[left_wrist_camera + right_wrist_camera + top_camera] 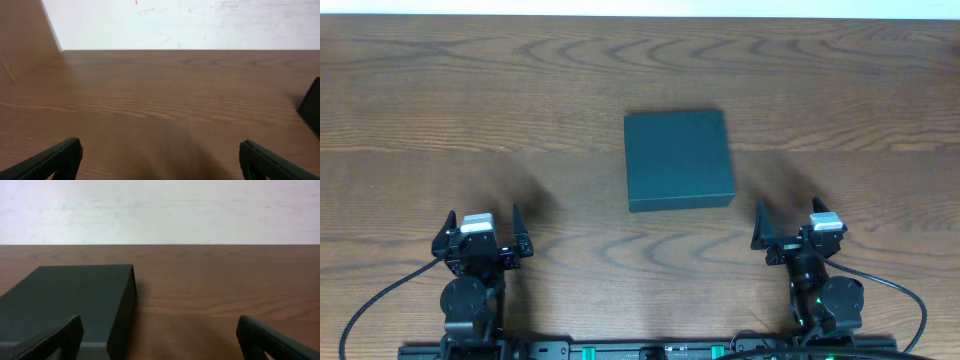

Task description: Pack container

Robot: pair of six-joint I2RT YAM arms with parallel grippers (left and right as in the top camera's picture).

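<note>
The container [678,159] is a dark teal-green square box lying shut in the middle of the wooden table. It also shows in the right wrist view [75,300] at the left, and its corner [312,107] shows at the right edge of the left wrist view. My left gripper [483,232] is open and empty near the front edge, well left of the box. My right gripper [795,225] is open and empty just right of and in front of the box. Both sets of fingers show spread wide in the wrist views [160,160] [159,337].
The wooden table [470,120] stretches wide around the box. A white wall [160,210] runs along its far edge. Cables [380,300] trail from the arm bases at the front.
</note>
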